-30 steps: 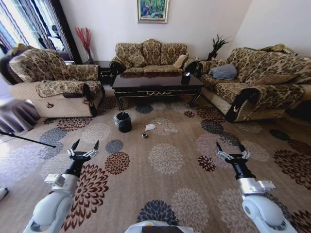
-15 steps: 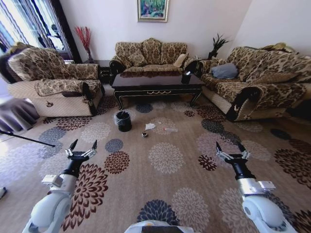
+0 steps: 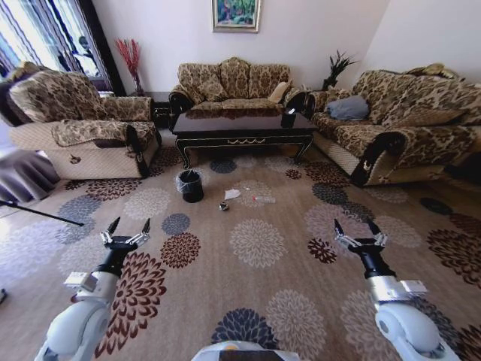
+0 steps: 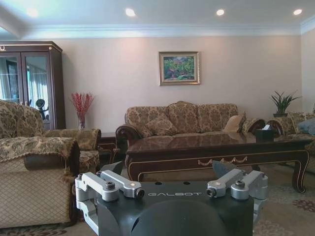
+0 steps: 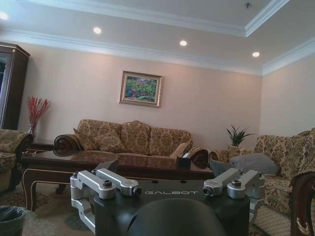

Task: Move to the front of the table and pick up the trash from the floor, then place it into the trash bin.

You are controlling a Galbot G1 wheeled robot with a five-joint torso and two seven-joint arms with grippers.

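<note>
The long dark brown table [image 3: 242, 126] stands ahead between the sofas. On the flowered carpet floor [image 3: 255, 244] in front of it lies the trash: a crumpled white paper [image 3: 232, 195], a clear bottle [image 3: 263, 200] and a small round black item [image 3: 224, 207]. The black trash bin [image 3: 190, 186] with its clear liner stands just left of them. My left gripper [image 3: 130, 224] and right gripper [image 3: 354, 226] hover open and empty over the carpet, well short of the trash. The table [image 4: 211, 147] shows in the left wrist view. The right wrist view holds the table [image 5: 74, 160] and the bin [image 5: 12, 219].
Patterned sofas ring the table: one at the left [image 3: 79, 124], one behind [image 3: 233, 83], one at the right [image 3: 398, 124]. A black box [image 3: 288, 119] sits on the table. A thin dark rod [image 3: 41, 214] lies at the left. Open carpet stretches between me and the trash.
The whole head picture has shifted slightly, so the camera has moved a little. Both arms keep the same pose, grippers still open. The trash and bin lie where they were.
</note>
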